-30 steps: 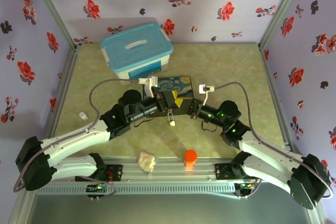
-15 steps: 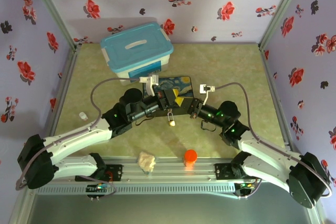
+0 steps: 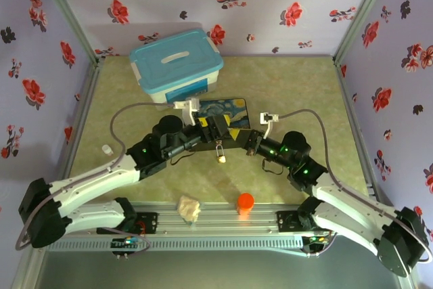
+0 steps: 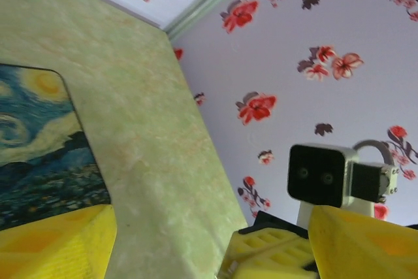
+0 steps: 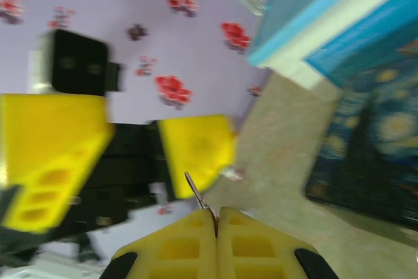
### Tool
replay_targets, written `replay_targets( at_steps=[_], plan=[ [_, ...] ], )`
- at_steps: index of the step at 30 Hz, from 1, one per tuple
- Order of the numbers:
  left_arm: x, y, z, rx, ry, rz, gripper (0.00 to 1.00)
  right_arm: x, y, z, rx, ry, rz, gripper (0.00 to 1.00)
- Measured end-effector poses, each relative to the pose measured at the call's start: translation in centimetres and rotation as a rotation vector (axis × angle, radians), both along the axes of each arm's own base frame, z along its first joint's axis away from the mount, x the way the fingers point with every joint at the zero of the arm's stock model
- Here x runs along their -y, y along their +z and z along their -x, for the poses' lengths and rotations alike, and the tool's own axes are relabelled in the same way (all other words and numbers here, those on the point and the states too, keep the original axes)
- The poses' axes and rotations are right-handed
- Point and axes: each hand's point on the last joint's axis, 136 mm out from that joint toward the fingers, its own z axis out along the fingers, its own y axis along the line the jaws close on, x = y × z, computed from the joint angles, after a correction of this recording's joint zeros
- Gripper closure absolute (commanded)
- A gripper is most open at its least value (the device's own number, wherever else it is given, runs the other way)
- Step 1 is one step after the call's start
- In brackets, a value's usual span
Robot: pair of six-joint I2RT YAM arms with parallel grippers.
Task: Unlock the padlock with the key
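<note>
Nearest me, the padlock (image 3: 220,153) shows from above just on my side of both sets of fingertips, its shackle pointing away from me. I cannot tell whether it lies on the table (image 3: 291,86) or hangs from something. Neither gripper has it. My right gripper (image 5: 216,212) is clenched on the key (image 5: 195,191), whose thin blade sticks out free past the pads, in no keyhole. Facing it, my left gripper (image 3: 216,127) has its yellow fingers (image 4: 59,240) spread wide with nothing between them. Beyond both lies the starry tin box (image 3: 230,108). I judge I am between grasp and insertion: the key is ready but the lock is not steadied. Next, the left jaws need to close on the lock body and turn the keyhole toward the key. Then the small blade needs a fine, straight line-up, since a slight tilt would miss the slot
</note>
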Motion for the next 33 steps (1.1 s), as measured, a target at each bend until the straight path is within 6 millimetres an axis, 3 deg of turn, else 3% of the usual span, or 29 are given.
replay_targets(
  at_steps=[3, 6, 12, 18, 27, 33],
  plan=[
    [-1.7, -0.6, -0.3, -0.021, 0.069, -0.055, 0.26, 1.1, -2.4, -1.0, -0.055, -0.083, 0.137, 1.0],
    [-2.2, -2.6, -0.3, -0.062, 0.1, -0.142, 0.26, 2.2, -4.8, -1.8, -0.109, -0.146, 0.267, 1.0],
    [0.1, -10.1, 1.3, -0.167, 0.051, -0.38, 0.29, 4.2, -9.5, -1.9, -0.202, -0.211, 0.465, 1.0],
    [0.9, -16.0, 1.9, -0.229, 0.04, -0.506, 0.36, 5.4, -11.5, -1.7, -0.237, -0.229, 0.569, 1.0],
    [0.6, -21.7, 1.5, -0.265, 0.075, -0.567, 0.36, 6.6, -12.7, -1.4, -0.262, -0.255, 0.637, 1.0],
    [1.2, -23.9, 1.2, -0.276, 0.076, -0.59, 0.4, 6.7, -13.0, -1.3, -0.273, -0.261, 0.636, 1.0]
  ],
)
